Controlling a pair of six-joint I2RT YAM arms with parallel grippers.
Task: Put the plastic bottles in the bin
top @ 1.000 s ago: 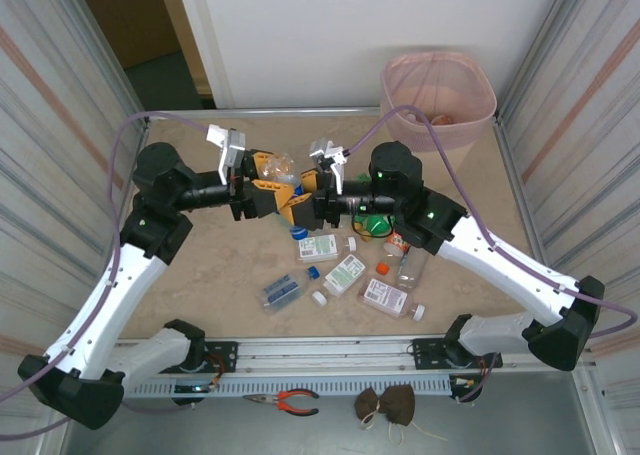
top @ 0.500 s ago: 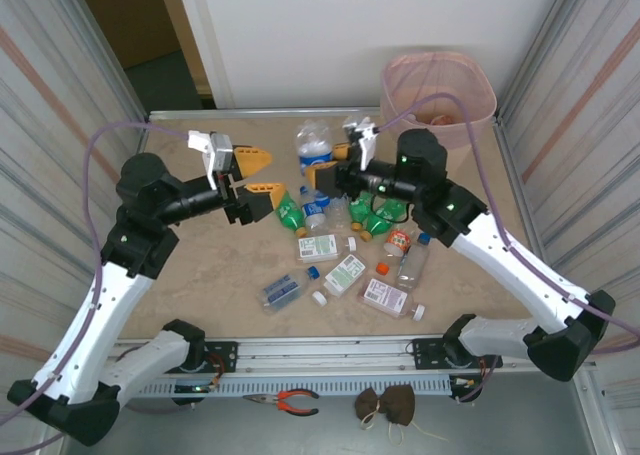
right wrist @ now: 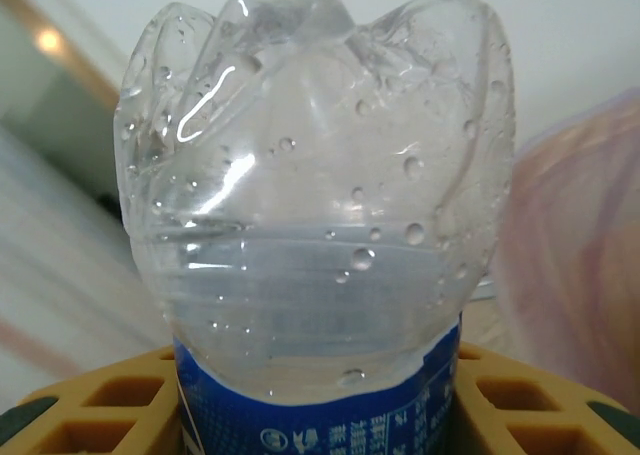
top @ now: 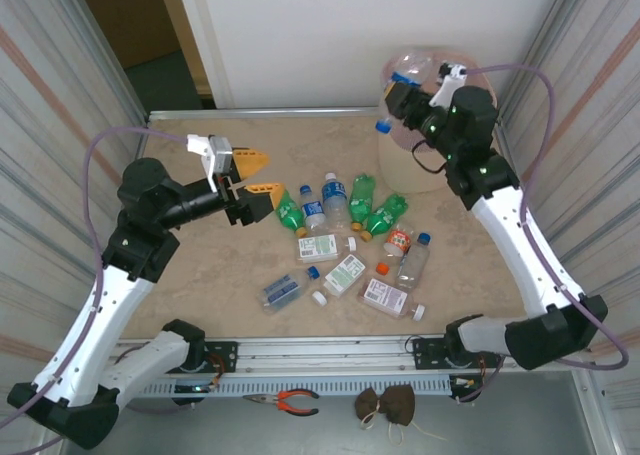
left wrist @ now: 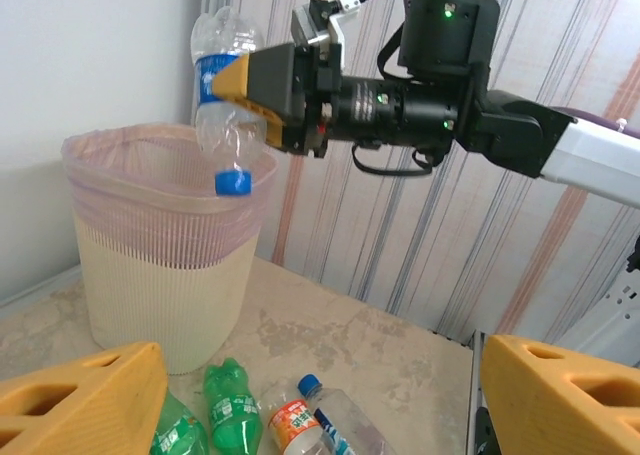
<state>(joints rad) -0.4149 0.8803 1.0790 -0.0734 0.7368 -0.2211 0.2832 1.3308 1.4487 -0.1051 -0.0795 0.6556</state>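
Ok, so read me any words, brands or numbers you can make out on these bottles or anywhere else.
Nothing reads clearly.
Blue label on the held clear bottle: white print, too blurred.
White labels on the flat bottles: print too small.
Green soda bottles: label writing blurred.

Bottle [left wrist: 228,100] above bin [left wrist: 150,275]; other bottles [top: 335,199] nearer

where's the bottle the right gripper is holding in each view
top external: clear bottle top right, cap down by the bin rim.
left wrist: upper left, above the bin.
right wrist: centre, base toward camera.
shared landmark: the bin's pink liner, at the right wrist view's right edge.
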